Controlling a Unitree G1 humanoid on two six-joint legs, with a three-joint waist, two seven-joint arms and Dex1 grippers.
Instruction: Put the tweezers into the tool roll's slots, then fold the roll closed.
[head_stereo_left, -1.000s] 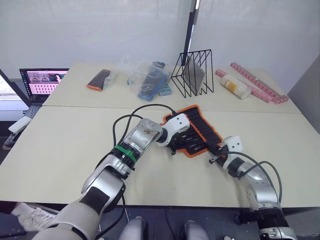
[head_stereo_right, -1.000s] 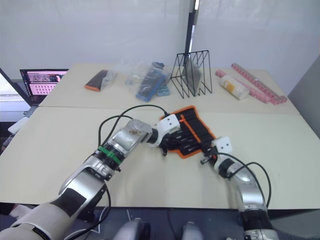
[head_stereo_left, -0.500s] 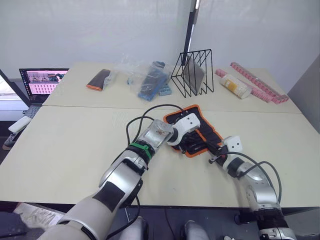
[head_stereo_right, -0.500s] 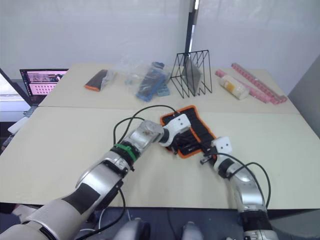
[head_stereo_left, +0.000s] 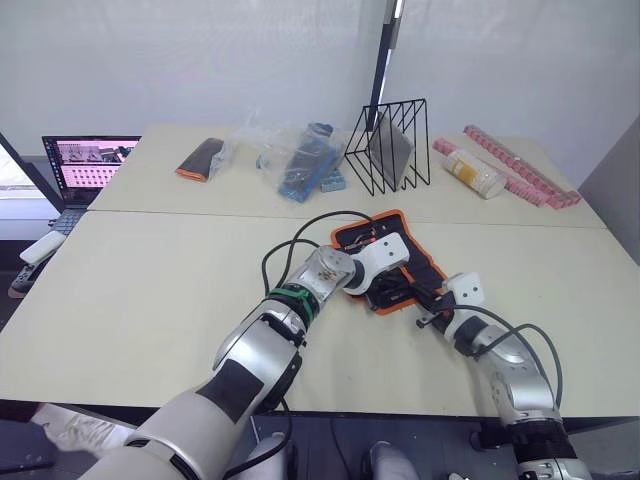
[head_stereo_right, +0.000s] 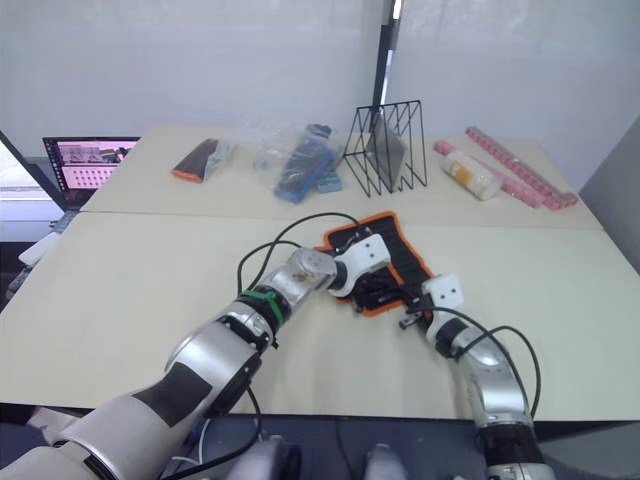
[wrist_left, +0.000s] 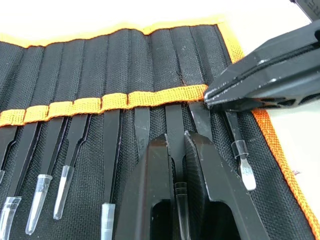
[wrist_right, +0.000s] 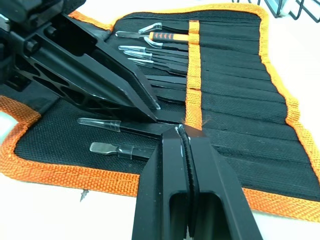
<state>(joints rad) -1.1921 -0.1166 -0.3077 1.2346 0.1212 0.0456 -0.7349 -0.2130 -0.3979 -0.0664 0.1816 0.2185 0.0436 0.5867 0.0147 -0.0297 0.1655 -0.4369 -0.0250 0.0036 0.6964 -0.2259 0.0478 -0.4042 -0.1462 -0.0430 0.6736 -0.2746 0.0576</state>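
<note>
Left gripper (wrist_left: 176, 145) moved further over the tool roll (wrist_left: 150, 60), clamped on tweezers (wrist_left: 174, 125), right gripper (wrist_right: 182, 137) pressed together at its orange band.

Bright, even light falls from overhead, leaving only faint, soft shadows on the pale beige counter (head_stereo_left: 140, 290). The white backdrop is washed out. Close up, the black woven-fabric roll with orange trim (wrist_left: 150, 55) is sharp, with small glints on clear tip caps.

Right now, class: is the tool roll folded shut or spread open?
Spread open. The tool roll lies flat on the table, its orange band and slots exposed, with tweezers tucked under the band.
</note>
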